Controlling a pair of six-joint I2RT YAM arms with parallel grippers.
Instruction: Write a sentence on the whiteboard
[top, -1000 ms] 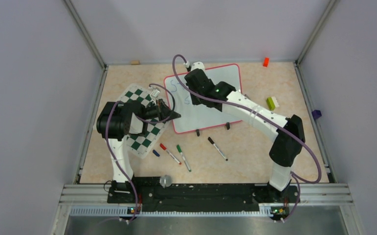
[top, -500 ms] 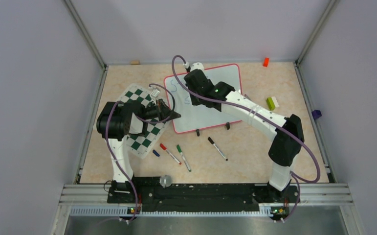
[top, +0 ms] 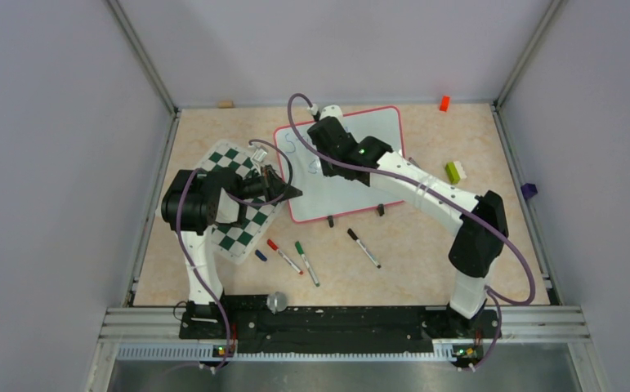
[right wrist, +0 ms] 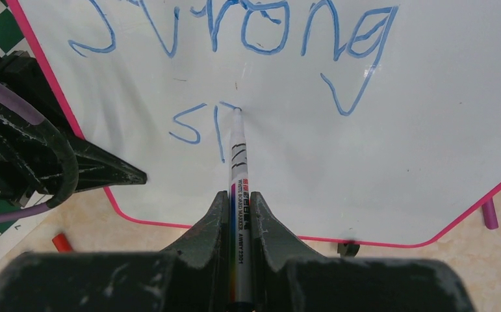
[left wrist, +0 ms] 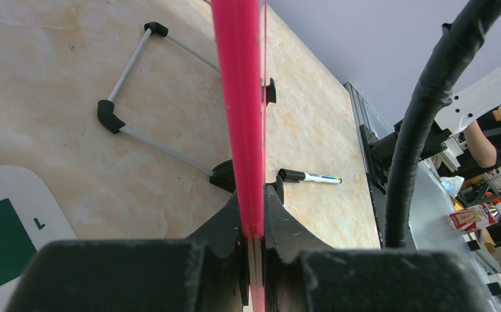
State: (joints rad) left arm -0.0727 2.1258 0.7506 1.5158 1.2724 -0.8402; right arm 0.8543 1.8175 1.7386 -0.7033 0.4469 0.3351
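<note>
The whiteboard (top: pixel 352 184) with its red-pink frame lies at the table's middle back; it fills the right wrist view (right wrist: pixel 397 130). Blue writing reads "Strong" (right wrist: pixel 247 29), with "sp" started below it (right wrist: pixel 199 127). My right gripper (right wrist: pixel 239 198) is shut on a white marker (right wrist: pixel 238 162) whose tip touches the board at the top of the "p". My left gripper (left wrist: pixel 254 214) is shut on the board's pink left edge (left wrist: pixel 238 97); in the top view it sits at the board's left side (top: pixel 293 193).
A green-and-white chessboard mat (top: pixel 238 204) lies under the left arm. Red (top: pixel 283 255), green (top: pixel 306 262) and black (top: pixel 364 247) markers lie in front of the board. A green-white block (top: pixel 456 171), an orange block (top: pixel 444 103) and a wire stand (left wrist: pixel 130 97) are around.
The right gripper with the marker has shifted only slightly over the board's upper left. The left arm has not moved.
</note>
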